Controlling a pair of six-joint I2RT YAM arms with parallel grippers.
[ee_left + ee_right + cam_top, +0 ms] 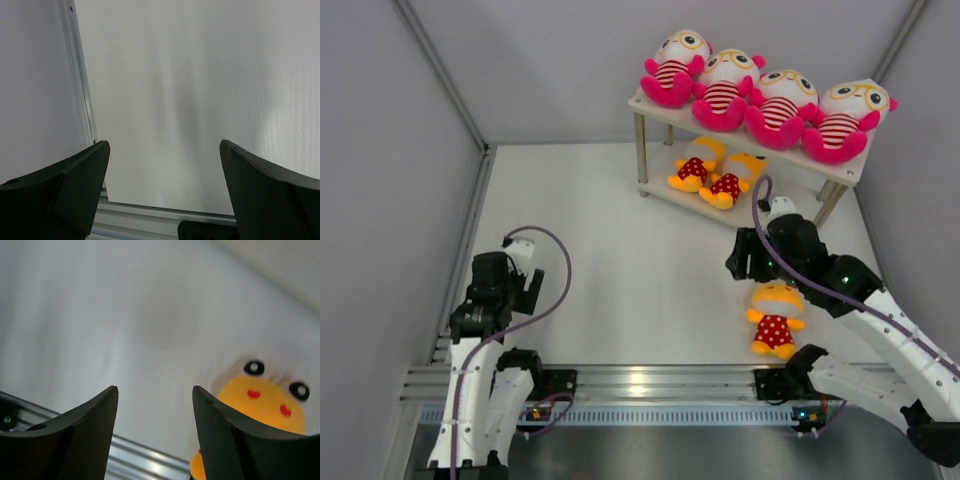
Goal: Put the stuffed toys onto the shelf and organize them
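Yellow toy on the tabletop: blurred, lower body cut off at the bottom edge, one side lost behind the right tool.
Lower-tier yellow toys: heads were partly tucked under the shelf top board.
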